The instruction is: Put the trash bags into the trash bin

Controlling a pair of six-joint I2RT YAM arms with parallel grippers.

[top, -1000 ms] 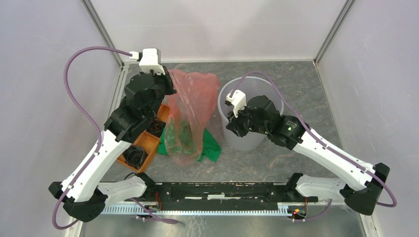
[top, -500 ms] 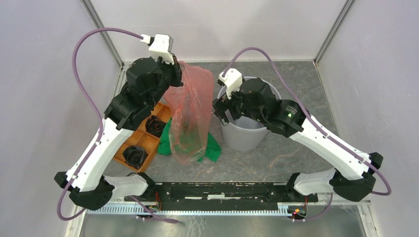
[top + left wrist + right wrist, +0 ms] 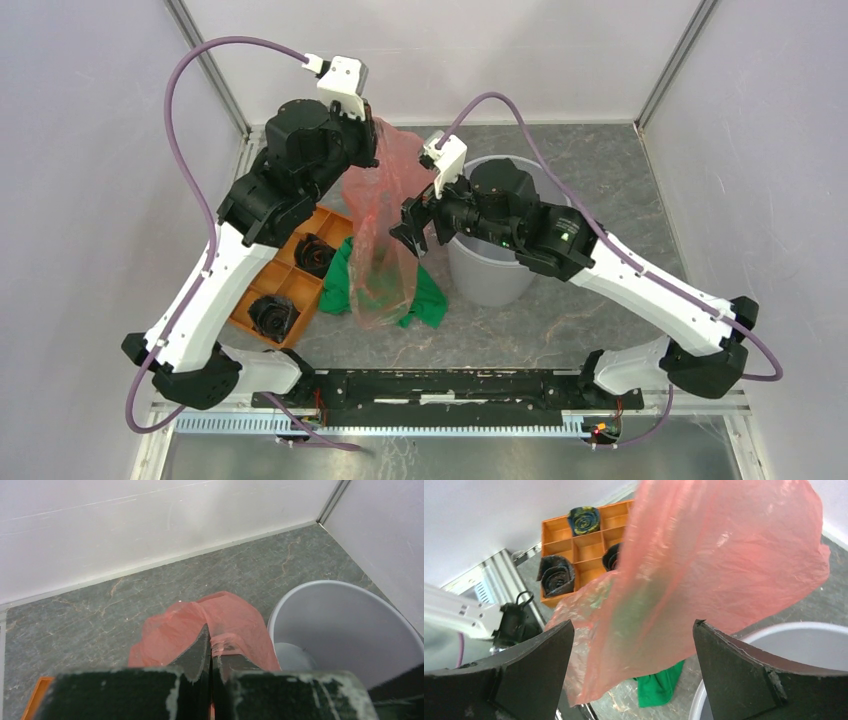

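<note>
The trash bag (image 3: 385,235), a thin red-pink film, hangs upright left of the trash bin, its lower end reaching down to the green cloth. My left gripper (image 3: 370,140) is shut on the bag's top edge; in the left wrist view the film (image 3: 170,630) bunches around the closed left gripper (image 3: 210,647). The round grey-white trash bin (image 3: 490,280) stands to the right, its rim (image 3: 320,584) close by. My right gripper (image 3: 412,225) is open beside the bag's middle. In its own view the bag (image 3: 714,565) hangs just beyond the right gripper (image 3: 634,625), nothing pinched.
A green cloth (image 3: 432,300) lies on the table under and behind the bag. An orange compartment tray (image 3: 290,282) with black rolls (image 3: 270,315) sits at the left under my left arm. White walls enclose the back and sides. The bin rim (image 3: 784,630) is under my right wrist.
My left gripper lifted the bag higher and toward the bin. My right arm swung left from over the bin toward the bag, and its jaws opened wide.
</note>
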